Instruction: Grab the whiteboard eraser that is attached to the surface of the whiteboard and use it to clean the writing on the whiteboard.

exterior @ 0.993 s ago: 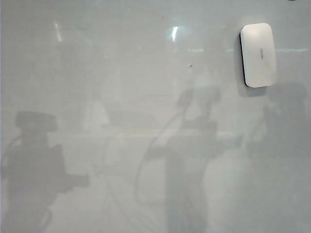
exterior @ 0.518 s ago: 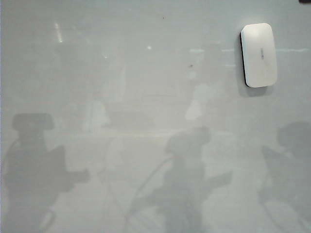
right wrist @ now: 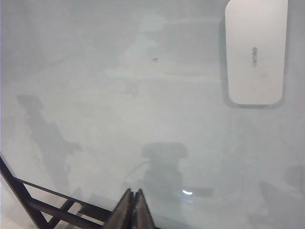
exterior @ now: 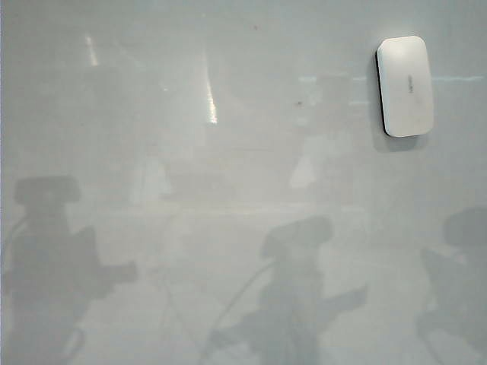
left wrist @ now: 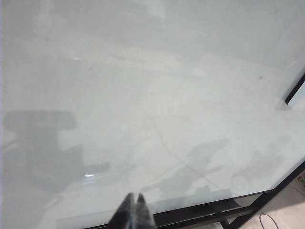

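Left gripper (left wrist: 133,210), right gripper (right wrist: 132,206): both closed, empty, well off whiteboard eraser (right wrist: 256,50). Whiteboard (exterior: 228,152) looks clean; risk: closed jaws shove eraser.

Soft, hazy, even light.
The glossy whiteboard (exterior: 228,175) carries grey arm shadows, a bright glare streak, and faint reflections.

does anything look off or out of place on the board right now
Nothing stands out. The whiteboard eraser sits flat and upright on the whiteboard, with no blue writing visible, only a tiny dark speck and shadows. The left end effector and right end effector are both shut and hold nothing, away from the eraser.
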